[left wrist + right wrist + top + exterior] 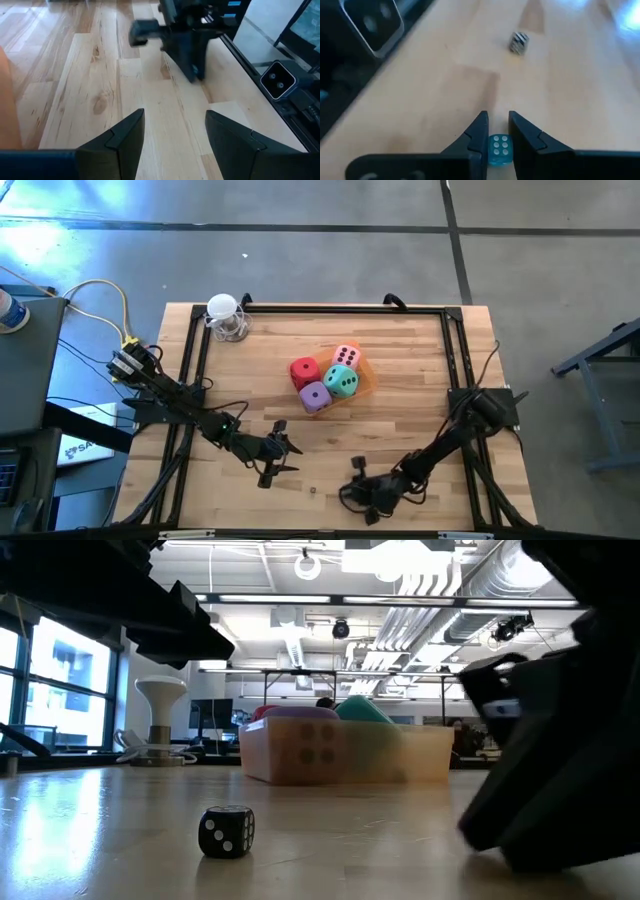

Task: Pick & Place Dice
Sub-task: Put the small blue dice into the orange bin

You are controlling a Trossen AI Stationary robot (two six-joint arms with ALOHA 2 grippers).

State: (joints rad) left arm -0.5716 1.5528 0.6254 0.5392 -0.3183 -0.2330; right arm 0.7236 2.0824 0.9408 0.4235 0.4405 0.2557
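My right end effector [497,117] is nearly closed, its two fingers clamped on a small blue die [499,149] with the six-pip face showing. It sits low over the surface near the front edge, a little right of centre [362,492]. My left end effector [172,134] has its fingers wide apart and holds nothing, with only bare wood between them. It hangs near the front edge, left of centre [278,456], pointing across at the right arm.

The four big dice sit bunched together at the middle of the surface, on a see-through orange tray [365,380]. The red die [305,372] is on the left and the pink die [346,356] towards the back. The teal die [342,382] is just in front of the pink one, and the purple die [315,397] is nearest the front. They touch or almost touch one another. From table height I see the purple die [305,740] through the tray wall [430,755], with the teal one [362,710] rising behind it.

A small black die [227,831] with white pips lies alone on the surface between the two end effectors, near the front edge [313,490]. A white stand [225,315] is at the back left corner. The front strip and the whole right side of the surface are open wood, bounded by the black frame [455,350] along the edges.
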